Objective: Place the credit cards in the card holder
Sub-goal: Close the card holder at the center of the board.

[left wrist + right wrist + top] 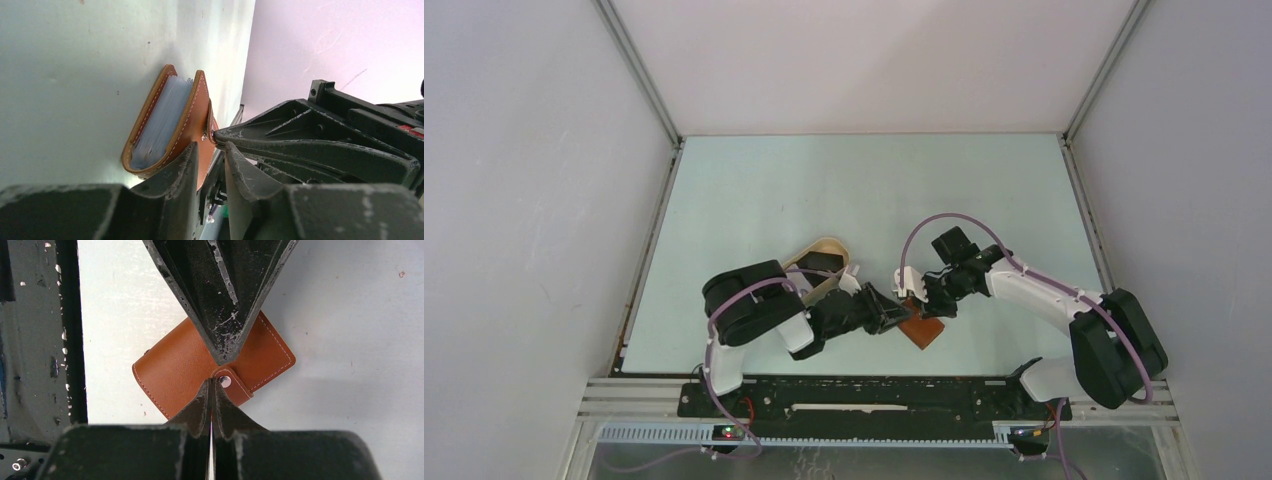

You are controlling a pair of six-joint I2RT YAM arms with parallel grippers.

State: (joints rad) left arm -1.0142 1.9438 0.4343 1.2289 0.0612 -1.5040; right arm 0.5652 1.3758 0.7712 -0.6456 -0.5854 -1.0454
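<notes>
Left fingers (pixel 170 185) straddle the card holder (pixel 175 365), parted, right fingers (pixel 192 412) closed, on a white-walled mint table (pixel 824 190).

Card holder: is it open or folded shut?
Folded shut: the card holder lies with its covers together and the snap strap wrapped over the top one. Whether the snap is fastened, cannot tell.

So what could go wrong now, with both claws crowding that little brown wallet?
The left gripper and right gripper meet almost tip to tip at the snap tab, so they might bump each other. The card holder gapes only slightly, its clear sleeves plainly showing; if the tab slips, it may well fall shut. Nothing seems to pin it to the table, so a push could slide it.
</notes>
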